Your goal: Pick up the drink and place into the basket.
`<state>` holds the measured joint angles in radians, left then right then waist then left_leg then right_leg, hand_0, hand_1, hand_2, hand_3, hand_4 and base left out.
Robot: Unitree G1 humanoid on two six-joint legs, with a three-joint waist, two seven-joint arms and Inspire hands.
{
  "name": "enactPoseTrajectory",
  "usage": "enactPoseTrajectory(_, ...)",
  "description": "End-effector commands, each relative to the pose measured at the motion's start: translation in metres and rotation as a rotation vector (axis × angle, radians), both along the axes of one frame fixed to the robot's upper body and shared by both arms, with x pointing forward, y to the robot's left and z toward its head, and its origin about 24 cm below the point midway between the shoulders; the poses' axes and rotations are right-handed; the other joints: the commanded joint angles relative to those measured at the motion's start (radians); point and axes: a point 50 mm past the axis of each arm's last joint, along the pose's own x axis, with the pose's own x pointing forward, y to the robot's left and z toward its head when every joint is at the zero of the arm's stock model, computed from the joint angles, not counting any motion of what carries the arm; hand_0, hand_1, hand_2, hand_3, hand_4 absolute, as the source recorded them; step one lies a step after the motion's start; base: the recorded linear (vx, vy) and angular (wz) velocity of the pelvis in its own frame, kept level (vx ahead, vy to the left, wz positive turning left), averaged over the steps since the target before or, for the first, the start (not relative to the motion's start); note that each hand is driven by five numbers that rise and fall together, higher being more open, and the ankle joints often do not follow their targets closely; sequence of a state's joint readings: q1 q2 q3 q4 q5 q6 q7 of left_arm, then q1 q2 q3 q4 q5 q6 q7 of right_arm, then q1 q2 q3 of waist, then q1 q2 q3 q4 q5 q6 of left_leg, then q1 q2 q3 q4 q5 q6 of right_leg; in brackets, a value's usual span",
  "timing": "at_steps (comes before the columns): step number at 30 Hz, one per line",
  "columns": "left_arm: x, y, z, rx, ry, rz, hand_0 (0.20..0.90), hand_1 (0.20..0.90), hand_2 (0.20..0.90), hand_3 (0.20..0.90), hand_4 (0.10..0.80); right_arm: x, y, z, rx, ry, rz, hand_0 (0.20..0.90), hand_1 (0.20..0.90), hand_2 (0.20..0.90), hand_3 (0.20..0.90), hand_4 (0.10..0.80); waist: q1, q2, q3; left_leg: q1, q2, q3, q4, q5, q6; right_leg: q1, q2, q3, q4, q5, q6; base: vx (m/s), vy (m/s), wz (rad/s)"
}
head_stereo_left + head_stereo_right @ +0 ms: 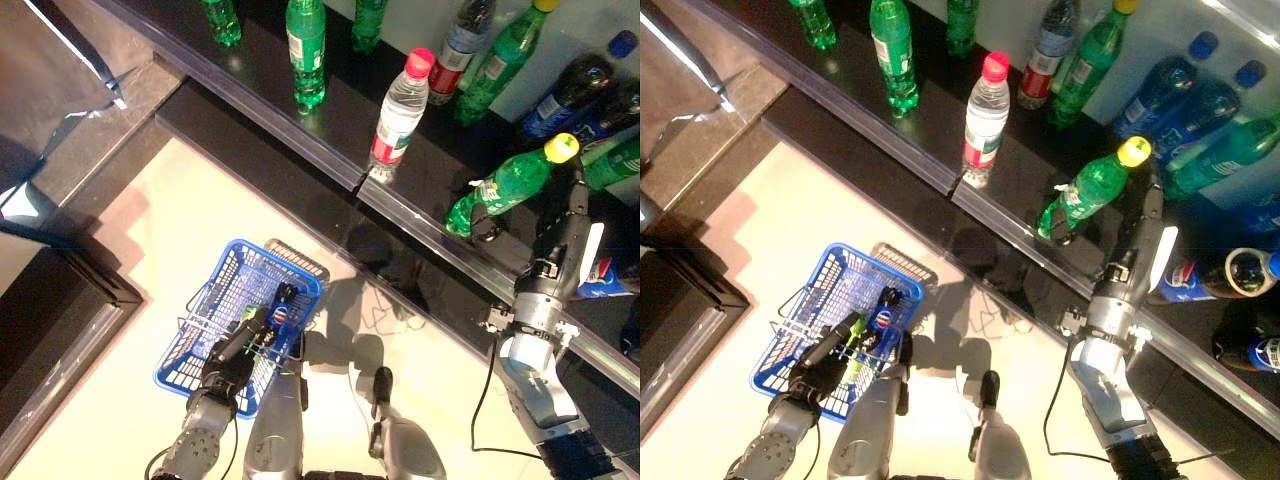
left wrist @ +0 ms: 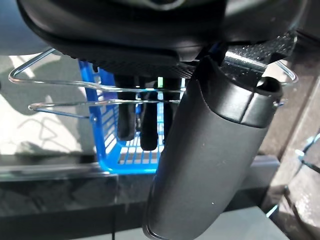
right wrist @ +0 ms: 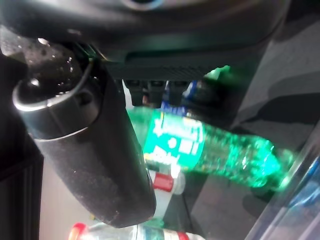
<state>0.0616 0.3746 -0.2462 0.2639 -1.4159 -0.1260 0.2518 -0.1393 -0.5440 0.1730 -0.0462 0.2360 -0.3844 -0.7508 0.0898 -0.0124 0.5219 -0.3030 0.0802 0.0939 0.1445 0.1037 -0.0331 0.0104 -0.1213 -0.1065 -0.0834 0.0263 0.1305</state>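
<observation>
A green bottle with a yellow cap (image 1: 512, 184) is seen standing upright on the dark shelf (image 1: 330, 120), its cap raised and its base near the shelf's front edge. The right robot hand (image 1: 566, 215) is held beside this bottle; in the right wrist view its fingers (image 3: 150, 90) are spread open by the bottle's labelled body (image 3: 200, 147), not yet closed on it.

A clear water bottle with a pink cap (image 1: 402, 108) stands upright on the shelf, well apart from the yellow-capped bottle, and further green bottles (image 1: 306, 52) and blue-capped bottles (image 1: 1170, 95) are ranged behind it along the shelf.

On the pale floor (image 1: 200, 210) in front of the shelf, a blue basket (image 1: 215, 290) is seen with drinks (image 1: 283, 310) already lying inside. The left robot hand (image 1: 232, 357) is placed over the basket's near side, and its fingers (image 2: 149, 125) are hooked round the wire handles (image 2: 65, 95).
</observation>
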Motion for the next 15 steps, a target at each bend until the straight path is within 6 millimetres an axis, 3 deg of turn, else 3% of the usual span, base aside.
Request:
enactPoseTrajectory(1,0.016,-0.001,0.062,0.014,-0.352,-0.057,0.300,0.300,0.300,0.200,0.100,-0.001,-0.002,0.044,0.011,-0.258,0.012,0.900,0.900,0.900,0.900,0.800,0.002,-0.010,-0.033,-0.144,0.026,-0.047,0.185,-0.070,-0.087,0.070,-0.005,-0.020,0.000,-0.013,0.018,-0.069,-0.050,0.00)
enactPoseTrajectory(6,0.027,0.001,0.071,0.031,-0.396,-0.066,0.300,0.300,0.300,0.200,0.100,0.016,-0.010,0.047,0.069,-0.260,-0.033,0.900,0.900,0.900,0.900,0.800,0.011,-0.008,-0.002,-0.154,0.026,-0.047,0.167,-0.063,-0.086,0.042,-0.009,-0.030,-0.004,-0.006,0.017,-0.058,-0.039,0.03)
enactPoseTrajectory(15,0.043,0.004,0.087,0.064,-0.450,-0.070,0.300,0.300,0.300,0.200,0.100,0.040,-0.023,0.076,0.129,-0.296,-0.021,0.900,0.900,0.900,0.900,0.800,0.018,-0.017,-0.002,-0.192,0.020,-0.045,0.132,-0.056,-0.079,-0.055,-0.015,-0.051,-0.004,0.019,0.011,-0.053,-0.040,0.03)
